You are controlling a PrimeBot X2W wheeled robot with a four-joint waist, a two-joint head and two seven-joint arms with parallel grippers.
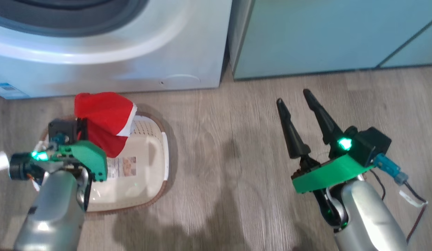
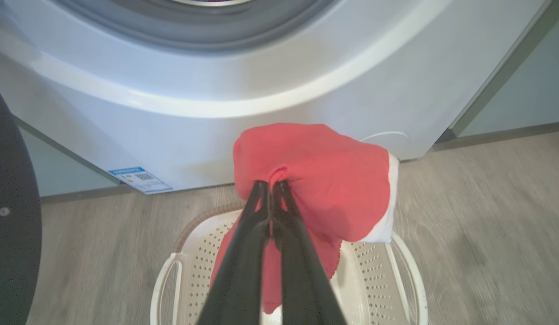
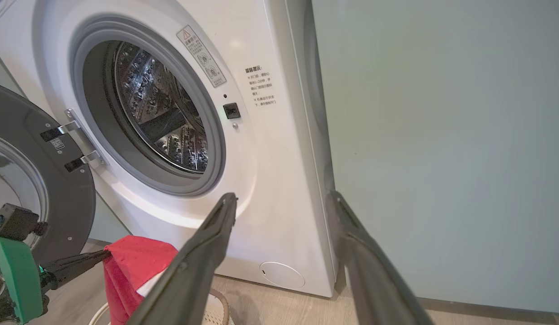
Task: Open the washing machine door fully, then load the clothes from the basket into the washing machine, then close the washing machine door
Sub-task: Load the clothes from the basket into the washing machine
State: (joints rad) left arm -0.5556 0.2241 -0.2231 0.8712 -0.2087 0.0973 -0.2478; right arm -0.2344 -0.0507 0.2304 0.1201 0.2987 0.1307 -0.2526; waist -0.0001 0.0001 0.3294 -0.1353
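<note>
White washing machine [image 3: 279, 189] stands with its steel drum [image 3: 162, 113] gaping and the washing machine door [image 3: 31, 122] swung wide on its hinges. On the wood floor [image 1: 237, 139] just in front sits the basket [image 1: 151, 157]. Above it hang the red clothes [image 1: 104, 116], pinched tight in the left gripper [image 2: 271, 185]. The right gripper [image 1: 293, 96] hovers well apart, fingers spread, holding nothing.

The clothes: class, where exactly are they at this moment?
In the head view the clothes hang from the shut left pincer on the robot's left, over the basket, in front of the washing machine.
</note>
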